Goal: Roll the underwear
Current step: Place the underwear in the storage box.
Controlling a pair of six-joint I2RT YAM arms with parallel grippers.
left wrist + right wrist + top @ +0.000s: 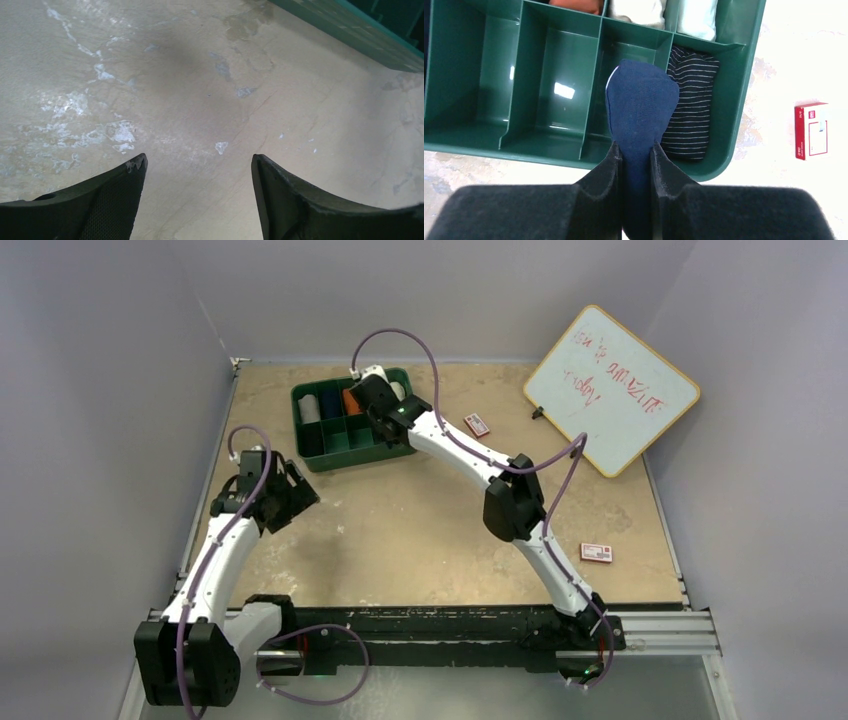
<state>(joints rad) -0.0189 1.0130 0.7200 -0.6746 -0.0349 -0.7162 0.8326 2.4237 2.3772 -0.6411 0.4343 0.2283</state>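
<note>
risk: navy roll (641, 105), pinched in right gripper (636, 150) mid-frame, could unfurl or snag a tray divider (592, 90); left gripper (200, 165) gapes empty.

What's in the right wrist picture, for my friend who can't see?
The right gripper pinches a rolled navy blue cloth underwear over a green plastic divided tray. A dark striped cloth sits in the compartment beside it; a small red-and-white card lies on the table.

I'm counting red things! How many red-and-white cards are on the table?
2. The far card lies right of the green tray; the near card lies by the table's right edge. More may be hidden.
</note>
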